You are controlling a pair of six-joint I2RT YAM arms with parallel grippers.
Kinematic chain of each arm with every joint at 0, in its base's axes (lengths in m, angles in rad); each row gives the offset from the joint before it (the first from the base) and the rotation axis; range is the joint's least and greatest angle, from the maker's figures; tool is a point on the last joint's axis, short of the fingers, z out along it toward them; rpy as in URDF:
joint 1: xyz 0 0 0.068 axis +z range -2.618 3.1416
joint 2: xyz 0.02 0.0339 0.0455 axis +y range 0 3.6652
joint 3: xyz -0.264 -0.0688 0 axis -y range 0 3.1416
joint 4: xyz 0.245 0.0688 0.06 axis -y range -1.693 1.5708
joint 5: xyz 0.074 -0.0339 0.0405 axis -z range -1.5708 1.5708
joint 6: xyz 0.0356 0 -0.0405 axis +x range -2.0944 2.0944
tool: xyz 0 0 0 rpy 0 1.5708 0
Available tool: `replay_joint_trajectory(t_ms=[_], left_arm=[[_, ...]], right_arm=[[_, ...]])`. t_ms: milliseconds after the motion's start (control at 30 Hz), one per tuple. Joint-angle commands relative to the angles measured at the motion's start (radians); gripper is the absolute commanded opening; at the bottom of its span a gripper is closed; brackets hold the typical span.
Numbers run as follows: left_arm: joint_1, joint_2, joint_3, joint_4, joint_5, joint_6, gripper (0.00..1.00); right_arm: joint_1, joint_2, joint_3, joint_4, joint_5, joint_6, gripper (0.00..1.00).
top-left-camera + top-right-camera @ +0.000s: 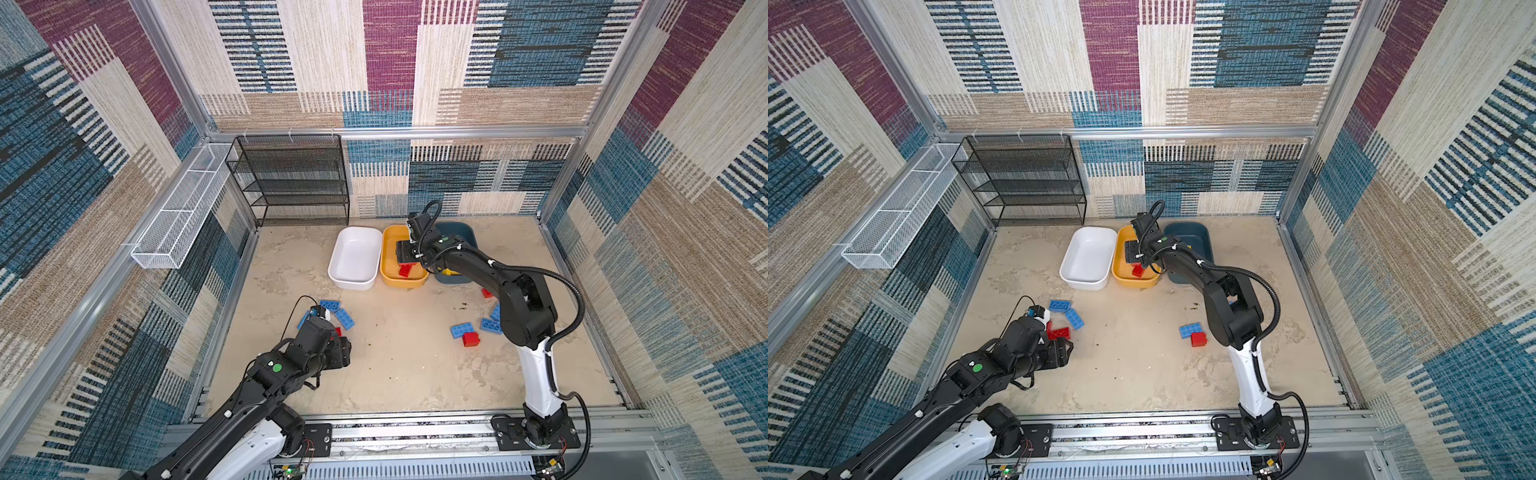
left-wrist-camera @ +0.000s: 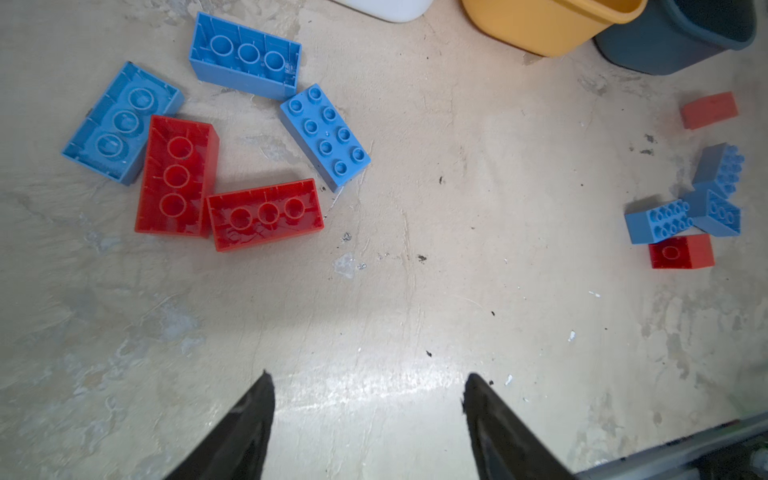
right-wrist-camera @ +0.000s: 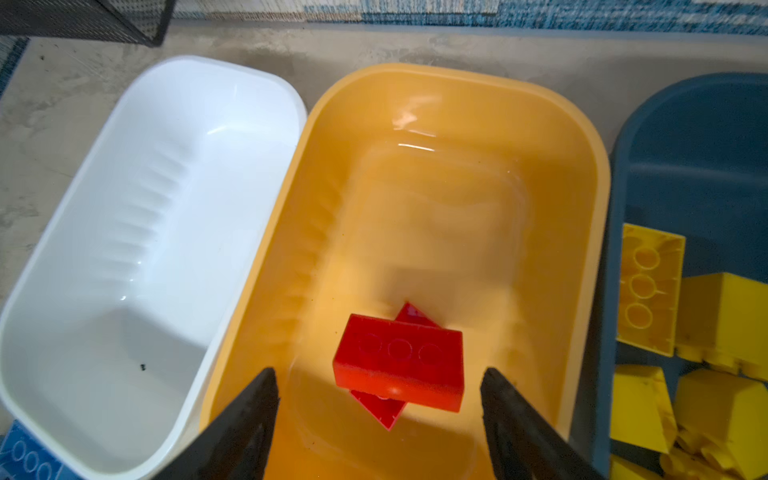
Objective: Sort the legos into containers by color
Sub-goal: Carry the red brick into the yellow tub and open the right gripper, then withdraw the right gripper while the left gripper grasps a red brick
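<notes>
**Pincers left point(image 2: 368, 376) and right point(image 3: 378, 374) both spread; red bricks point(image 3: 399, 361) in orange tub point(image 3: 598, 174)**

The right pincer hangs over the orange tub with its fingers wide apart and nothing held. Below the gap between them, one of the red bricks lies across the other, clear of both fingers. Whether the upper one rests on the lower cannot be told.

Three tubs stand side by side at the back of the table point(image 1: 395, 365). In both top views the white tub point(image 1: 355, 257) is on the left, the orange tub in the middle and the dark blue tub point(image 1: 463, 232) on the right. Yellow bricks point(image 3: 648, 286) lie piled in the dark blue tub.

The left pincer is over bare table, fingers well apart, gripping nothing. Near it lie three blue bricks point(image 2: 245, 56) and two loose red bricks point(image 2: 176, 176), which touch each other. All are hollow side up except one blue brick, which is studs up. Near the right arm, more blue bricks point(image 1: 459, 330) lie against a small red brick point(image 1: 471, 338).
</notes>
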Motion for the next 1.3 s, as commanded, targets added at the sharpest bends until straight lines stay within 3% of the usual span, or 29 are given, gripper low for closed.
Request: replay_joint_trajectory(t_ms=[0, 233, 433, 833, 1267], left_arm=[[0.002, 0.037, 0.023, 0.026, -0.042, -0.011, 0.73], [0.005, 0.074, 0.073, -0.012, -0.114, -0.001, 0.75], [0.047, 0.140, 0.087, -0.007, -0.165, 0.014, 0.77], [0.096, 0.460, 0.061, 0.150, -0.155, -0.027, 0.85], [0.130, 0.620, 0.049, 0.255, -0.148, -0.054, 0.83]], right_arm=[[0.002, -0.090, -0.053, 0.067, -0.015, -0.014, 0.82], [0.002, -0.260, -0.167, 0.106, -0.067, -0.037, 0.90], [0.002, -0.492, -0.443, 0.228, -0.130, -0.003, 0.91], [0.003, -0.872, -0.888, 0.304, -0.172, 0.041, 0.93], [0.004, -0.990, -1.013, 0.273, -0.180, 0.027, 0.90]])
